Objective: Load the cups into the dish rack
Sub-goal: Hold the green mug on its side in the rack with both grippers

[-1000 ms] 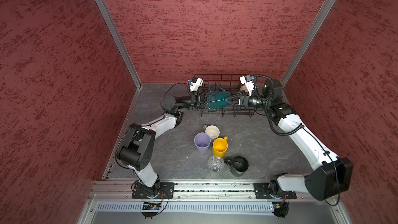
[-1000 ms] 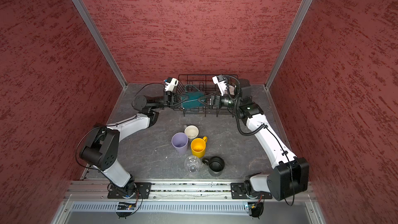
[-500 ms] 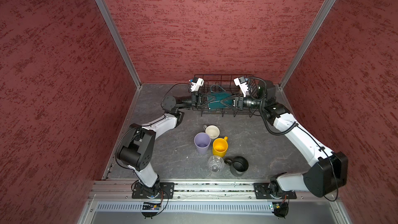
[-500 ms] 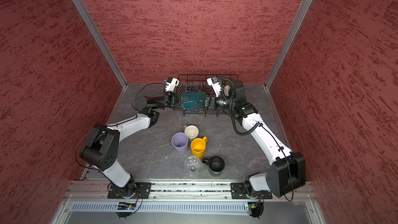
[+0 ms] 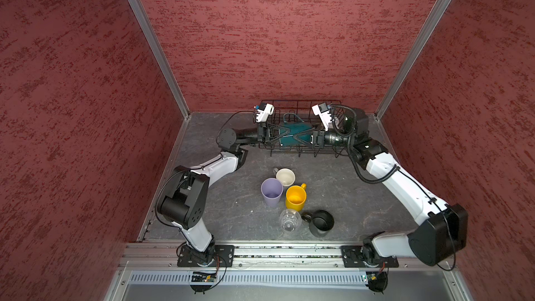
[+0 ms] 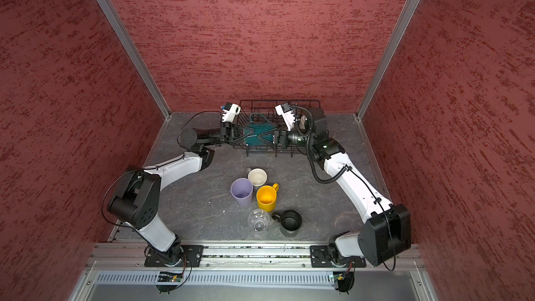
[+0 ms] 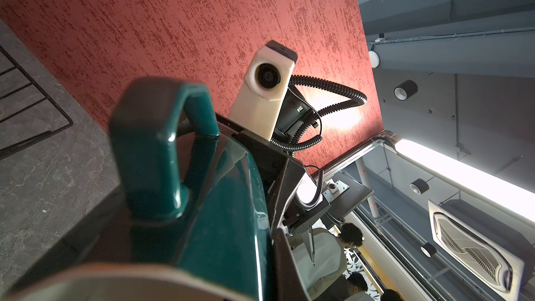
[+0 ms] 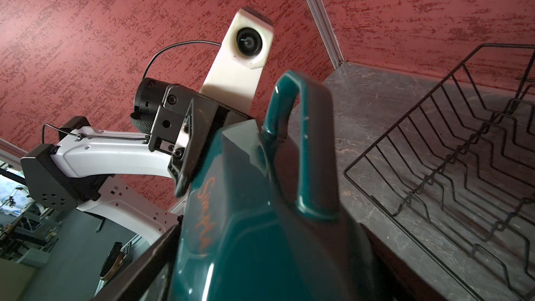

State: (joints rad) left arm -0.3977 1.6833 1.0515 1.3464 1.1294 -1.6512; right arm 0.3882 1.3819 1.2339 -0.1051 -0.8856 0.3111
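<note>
Grey worktop (image 5: 231, 207), red walls (image 5: 275, 39). Over the rear-edge rack (image 5: 304, 105), left gripper (image 5: 285, 137) pinches teal mug (image 8: 246, 227); right gripper (image 5: 298, 138) seemingly clamps it. Only the left wrist view shows ceiling lights (image 7: 463, 175).

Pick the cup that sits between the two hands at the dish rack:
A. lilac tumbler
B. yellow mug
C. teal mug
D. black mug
C: the teal mug lies on its side between the left hand and the right hand at the dish rack. The yellow mug, lilac tumbler and black mug stand on the table, away from both hands.
</note>
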